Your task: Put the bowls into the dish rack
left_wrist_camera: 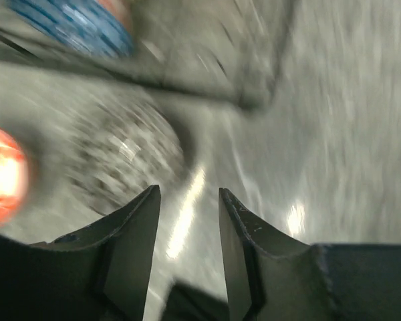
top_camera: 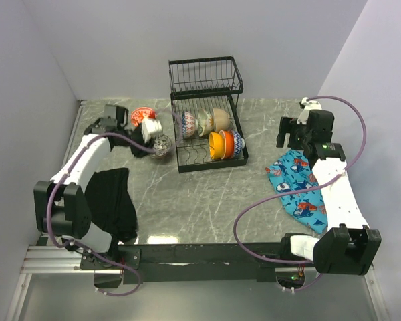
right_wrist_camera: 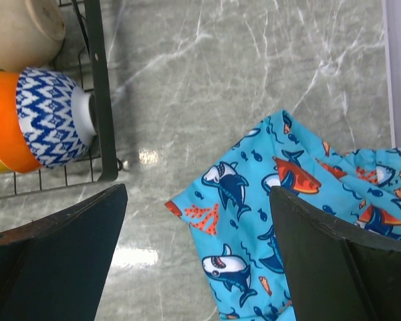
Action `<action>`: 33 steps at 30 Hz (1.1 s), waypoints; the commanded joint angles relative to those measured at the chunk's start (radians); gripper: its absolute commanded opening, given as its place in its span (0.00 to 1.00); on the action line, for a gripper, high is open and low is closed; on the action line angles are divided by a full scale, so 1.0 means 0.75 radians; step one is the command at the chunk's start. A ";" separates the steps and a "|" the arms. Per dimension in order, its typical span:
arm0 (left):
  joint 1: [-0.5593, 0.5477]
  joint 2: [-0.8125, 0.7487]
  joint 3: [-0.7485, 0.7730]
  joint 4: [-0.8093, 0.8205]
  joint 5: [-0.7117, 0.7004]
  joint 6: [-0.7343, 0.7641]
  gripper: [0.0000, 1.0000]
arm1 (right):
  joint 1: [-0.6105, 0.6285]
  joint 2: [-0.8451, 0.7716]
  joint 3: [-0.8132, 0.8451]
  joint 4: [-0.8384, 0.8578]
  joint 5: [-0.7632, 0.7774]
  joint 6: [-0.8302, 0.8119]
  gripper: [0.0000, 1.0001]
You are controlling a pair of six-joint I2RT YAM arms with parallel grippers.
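The black wire dish rack (top_camera: 206, 79) stands at the far middle of the table. Its lower tray holds several bowls on edge, among them an orange one (top_camera: 216, 145), a blue-patterned one (top_camera: 236, 142) (right_wrist_camera: 50, 117) and a beige one (top_camera: 220, 119). Two bowls sit on the table left of the rack: a red (top_camera: 142, 115) and a speckled one (top_camera: 162, 145) (left_wrist_camera: 123, 157). My left gripper (top_camera: 146, 150) (left_wrist_camera: 187, 200) is open just beside the speckled bowl, holding nothing; its view is blurred. Over the table's right side my right gripper (top_camera: 291, 136) (right_wrist_camera: 197, 190) hangs wide open and empty.
A blue shark-print cloth (top_camera: 301, 190) (right_wrist_camera: 301, 194) lies at the right, partly under the right gripper. A black cloth (top_camera: 113, 200) lies near the left arm's base. Grey walls close in the table on the left, back and right.
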 commanded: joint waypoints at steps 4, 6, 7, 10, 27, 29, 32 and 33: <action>-0.002 0.095 -0.079 -0.086 -0.119 0.452 0.43 | 0.009 0.019 0.062 0.091 0.012 -0.013 0.95; -0.002 0.109 -0.085 0.001 -0.134 0.437 0.43 | 0.009 0.021 0.070 0.093 0.020 -0.013 0.95; -0.002 0.129 -0.083 0.018 -0.132 0.437 0.43 | 0.011 0.021 0.068 0.093 0.022 -0.015 0.95; -0.006 0.187 -0.065 0.028 -0.134 0.460 0.42 | 0.011 0.013 0.048 0.101 0.030 -0.017 0.95; -0.057 0.406 0.021 0.126 -0.197 0.482 0.41 | -0.001 -0.013 -0.028 0.104 0.067 -0.025 0.95; -0.066 0.414 0.023 0.135 -0.201 0.474 0.35 | -0.001 -0.003 -0.024 0.108 0.067 -0.023 0.95; -0.078 0.436 0.036 0.137 -0.211 0.460 0.25 | -0.001 0.009 -0.015 0.112 0.063 -0.017 0.96; -0.078 0.444 0.044 0.137 -0.209 0.450 0.20 | -0.003 0.013 -0.011 0.112 0.063 -0.017 0.96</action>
